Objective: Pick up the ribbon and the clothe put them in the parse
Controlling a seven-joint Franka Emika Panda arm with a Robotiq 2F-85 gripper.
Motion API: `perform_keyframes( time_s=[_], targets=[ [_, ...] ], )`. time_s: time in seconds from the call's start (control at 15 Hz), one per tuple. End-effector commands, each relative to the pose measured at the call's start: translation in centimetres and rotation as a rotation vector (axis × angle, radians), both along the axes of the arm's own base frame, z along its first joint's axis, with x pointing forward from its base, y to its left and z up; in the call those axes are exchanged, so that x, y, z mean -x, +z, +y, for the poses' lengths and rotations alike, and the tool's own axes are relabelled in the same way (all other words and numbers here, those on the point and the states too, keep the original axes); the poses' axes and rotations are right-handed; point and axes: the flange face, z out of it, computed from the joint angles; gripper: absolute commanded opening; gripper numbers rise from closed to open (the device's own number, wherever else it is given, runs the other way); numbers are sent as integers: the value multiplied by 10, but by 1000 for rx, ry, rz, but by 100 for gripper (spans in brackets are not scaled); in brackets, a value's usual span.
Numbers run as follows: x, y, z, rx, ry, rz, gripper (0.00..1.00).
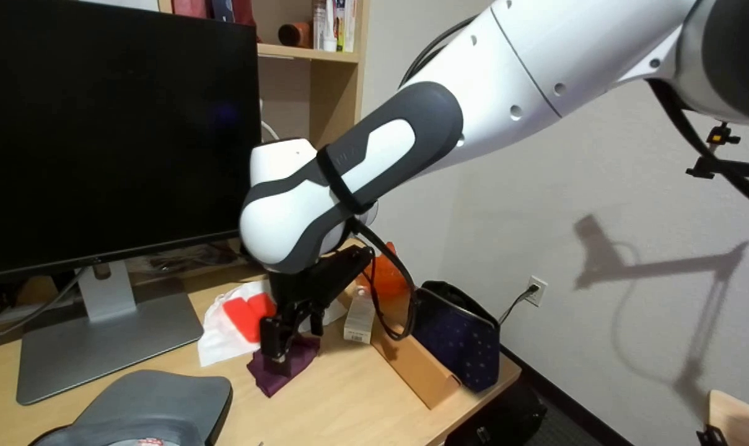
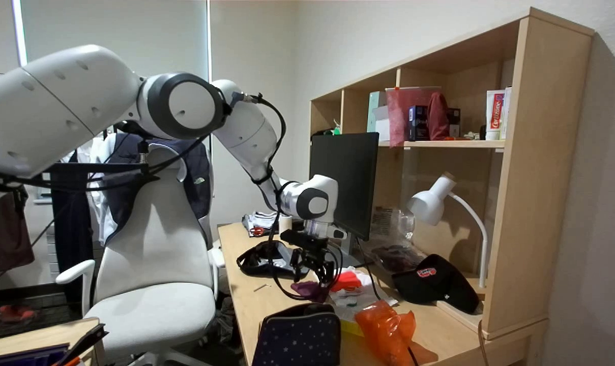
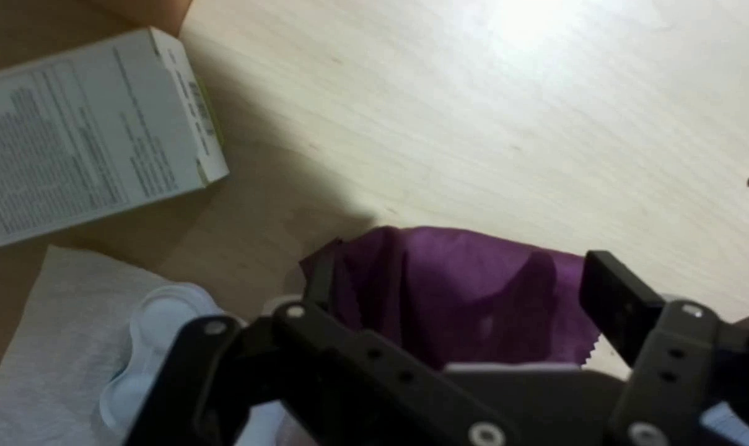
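Tool [image 3: 458, 279] is held, fingers [image 3: 616, 303] spread apart, over the purple cloth [image 3: 473, 306] on the bench [image 3: 461, 136]; whether contact is made cannot be told. Well apart from the tool, the navy purse [image 1: 458, 337] is seen.

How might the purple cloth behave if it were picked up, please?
The purple cloth would probably droop, as its soft folds suggest floppiness. Its thin-looking, zigzag-cut edge hints at little weight. Lying loose on the desk, it may bunch up if pushed.

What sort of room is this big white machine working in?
Probably an office or home study: a large monitor stands on a wooden desk, with a pale desk chair beside it.
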Motion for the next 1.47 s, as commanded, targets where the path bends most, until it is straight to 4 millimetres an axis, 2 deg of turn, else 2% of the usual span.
perform_keyframes(
  time_s=[0.0, 0.13, 0.2, 0.27, 0.67, 0.93, 1.2, 1.4],
  targets=[
    [-15, -1, 0, 14, 52, -16, 100],
    [-20, -5, 0, 12, 64, -18, 100],
    [-21, -8, -1, 11, 70, -20, 84],
    [-22, -11, -1, 4, 78, -17, 74],
    [-25, -18, -1, -3, 87, -17, 34],
    [-24, -3, -3, -15, 80, -15, 8],
    [-11, 32, -14, -33, 53, -3, 3],
    [0, 59, -24, -40, 29, -16, 8]
  ],
)
